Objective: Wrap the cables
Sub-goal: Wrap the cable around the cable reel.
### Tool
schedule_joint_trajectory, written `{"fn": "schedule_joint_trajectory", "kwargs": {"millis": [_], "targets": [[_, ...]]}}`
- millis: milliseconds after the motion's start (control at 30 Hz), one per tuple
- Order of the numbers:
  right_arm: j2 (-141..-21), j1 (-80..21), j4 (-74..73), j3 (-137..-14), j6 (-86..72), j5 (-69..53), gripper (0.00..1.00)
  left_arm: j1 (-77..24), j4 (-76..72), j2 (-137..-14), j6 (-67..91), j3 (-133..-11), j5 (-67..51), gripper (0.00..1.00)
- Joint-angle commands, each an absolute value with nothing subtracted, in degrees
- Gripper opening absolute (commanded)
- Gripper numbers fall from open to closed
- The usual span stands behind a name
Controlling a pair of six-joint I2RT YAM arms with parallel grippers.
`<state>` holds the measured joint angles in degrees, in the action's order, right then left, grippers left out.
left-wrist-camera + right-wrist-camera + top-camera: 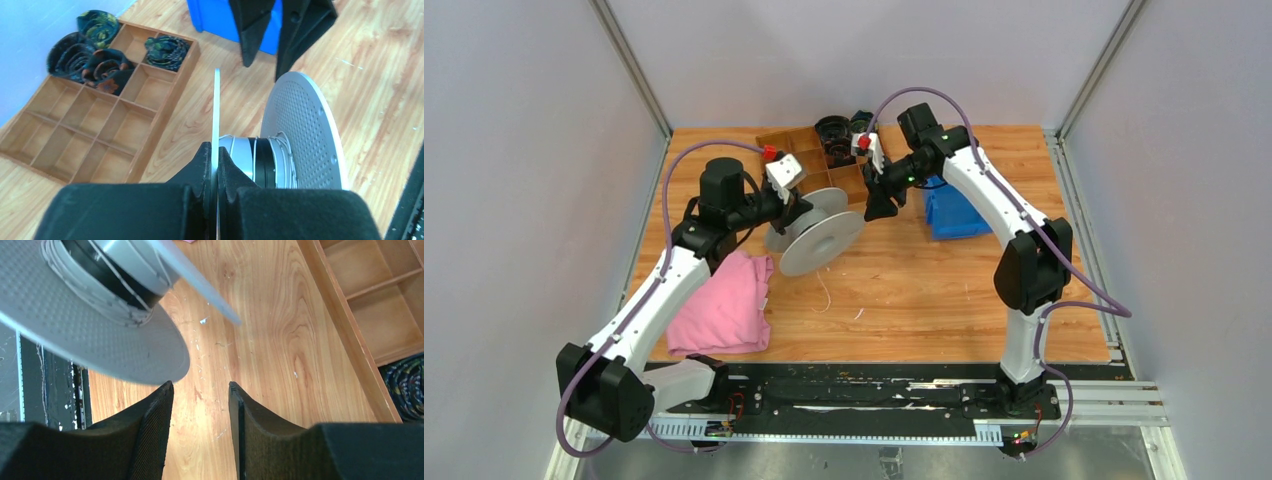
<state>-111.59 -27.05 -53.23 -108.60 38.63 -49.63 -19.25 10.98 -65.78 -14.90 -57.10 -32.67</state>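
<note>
The left end effector [216, 159] is clamping on the thin rim of one flange of the grey spool [822, 243]. It's holding the spool tipped on edge, a bit toward 11 o'clock from the middle of the surface [944, 300]. The cable [95, 290] is sitting as a few loose turns of thin pale wire around the hub, mostly bunching up against the perforated flange [305, 130]. The right end effector [200, 387] is hanging at the spool's 2 o'clock, fingers apart, gripping nothing.

My guess is the wire is going to be a pain: super light, floppy, a little springy, and thin enough to be slipping between the pads or kinking if it's getting yanked. I'm thinking the best spot to pinch is a free end close to the hub, pulling gently so the turns are lying flat. I can't tell where that end is, though. There's a pale strand [826, 290] lying at the spool's 6 o'clock, but I can't tell if it's connected.
</note>
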Motion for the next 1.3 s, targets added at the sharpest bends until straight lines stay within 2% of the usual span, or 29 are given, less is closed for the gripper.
{"fn": "schedule_joint_trajectory", "kwargs": {"millis": [0, 133, 267, 600, 867, 1267], "targets": [[-109.2, -25.3, -56.3, -110.4, 38.1, -50.6, 0.45, -18.7, 8.4, -66.1, -15.6, -61.2, -28.0, 0.00], [-108.3, -24.1, -52.6, -108.6, 31.6, -49.5, 0.46, -18.7, 7.7, -66.3, -12.1, -61.2, -23.2, 0.00], [-107.4, -21.3, -43.4, -103.3, 18.4, -50.7, 0.48, -18.7, 6.0, -66.4, -3.3, -61.7, -15.4, 0.00], [-104.6, -22.3, -1.4, -75.0, -12.5, -53.8, 0.59, -18.7, 12.0, -69.1, 11.5, -66.4, 3.1, 0.00], [-109.9, -28.2, 6.0, -70.9, -11.5, -51.1, 0.61, -18.7, 15.2, -70.0, 17.9, -69.3, 4.3, 0.00], [-119.6, -31.1, 5.2, -74.3, -8.0, -49.2, 0.54, -18.7, 16.9, -69.1, 20.5, -69.8, 4.6, 0.00]]}}
